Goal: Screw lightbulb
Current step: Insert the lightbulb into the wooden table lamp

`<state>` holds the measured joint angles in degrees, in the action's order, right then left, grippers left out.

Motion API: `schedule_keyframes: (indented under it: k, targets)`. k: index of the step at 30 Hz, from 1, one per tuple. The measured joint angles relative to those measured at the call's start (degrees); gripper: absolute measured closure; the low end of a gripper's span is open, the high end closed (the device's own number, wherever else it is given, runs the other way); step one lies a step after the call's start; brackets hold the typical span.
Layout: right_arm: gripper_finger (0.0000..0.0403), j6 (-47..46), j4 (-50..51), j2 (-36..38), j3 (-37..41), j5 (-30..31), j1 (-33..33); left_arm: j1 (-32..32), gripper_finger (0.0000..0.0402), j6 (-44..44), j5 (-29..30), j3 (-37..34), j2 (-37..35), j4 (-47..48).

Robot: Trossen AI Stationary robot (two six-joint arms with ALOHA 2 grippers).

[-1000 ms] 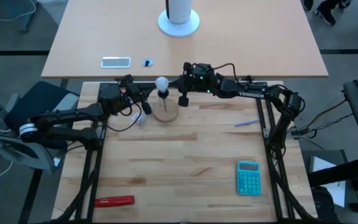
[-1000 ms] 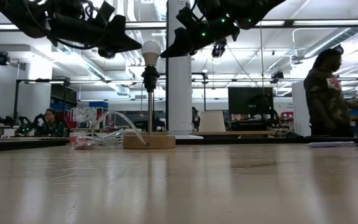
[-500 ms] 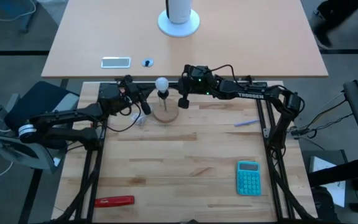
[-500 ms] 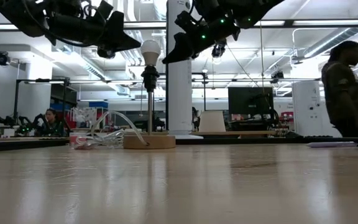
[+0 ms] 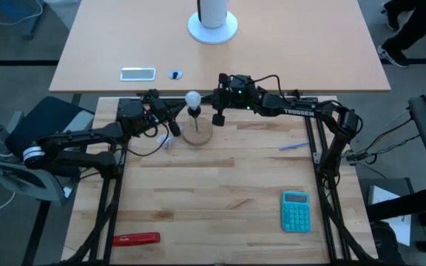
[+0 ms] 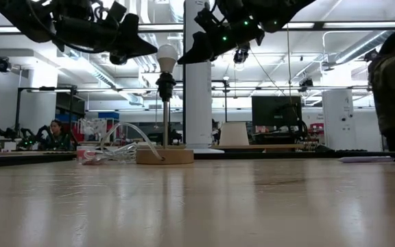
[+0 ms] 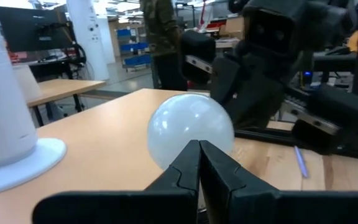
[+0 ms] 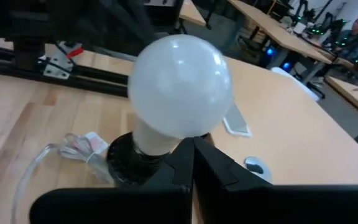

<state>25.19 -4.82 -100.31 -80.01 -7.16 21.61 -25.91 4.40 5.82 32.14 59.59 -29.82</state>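
Note:
The white lightbulb [image 5: 192,97] sits upright in the black socket [image 6: 166,86] of a thin lamp post on a round wooden base [image 5: 197,134] at the table's far middle. My left gripper [image 5: 173,125] is shut, just left of the bulb and a little nearer than it; the bulb shows in the middle of its wrist view [image 7: 190,130]. My right gripper [image 5: 217,118] is shut, just right of the bulb, which shows close in its wrist view [image 8: 180,84]. In the low view the two gripper tips stand on either side of the bulb [image 6: 166,56] at its height.
A clear power cord [image 5: 165,140] lies beside the wooden base. A teal calculator [image 5: 296,210] lies at the near right, a red tool [image 5: 136,239] at the near left, and a pen [image 5: 291,146] right of centre. A white cylinder [image 5: 213,22] stands on the far table.

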Motion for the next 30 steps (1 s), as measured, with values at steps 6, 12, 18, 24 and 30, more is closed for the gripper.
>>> schedule_keyframes:
  k: [6,12,18,24,30]
  targets:
    - [0.0401,0.3,2.1,0.0,0.0,-1.3,-1.0,0.0,0.0401,-0.5,1.4,0.0,0.0,-0.1]
    - [0.0401,-0.1,3.0,0.0,0.0,-0.6,-1.4,0.0,0.0401,-1.5,2.2,0.0,0.0,0.9]
    - [0.0401,-0.4,3.3,0.3,0.0,5.3,-1.1,0.5,0.0401,-3.0,1.3,0.0,-1.2,2.6]
    - [0.0401,0.2,-0.6,0.2,0.0,5.5,0.3,0.7,0.0401,-3.0,-2.0,0.0,-1.7,2.4]
    - [0.0401,0.2,-1.8,0.1,0.0,2.4,0.2,0.7,0.0401,-3.0,-1.8,0.0,-1.2,2.4]
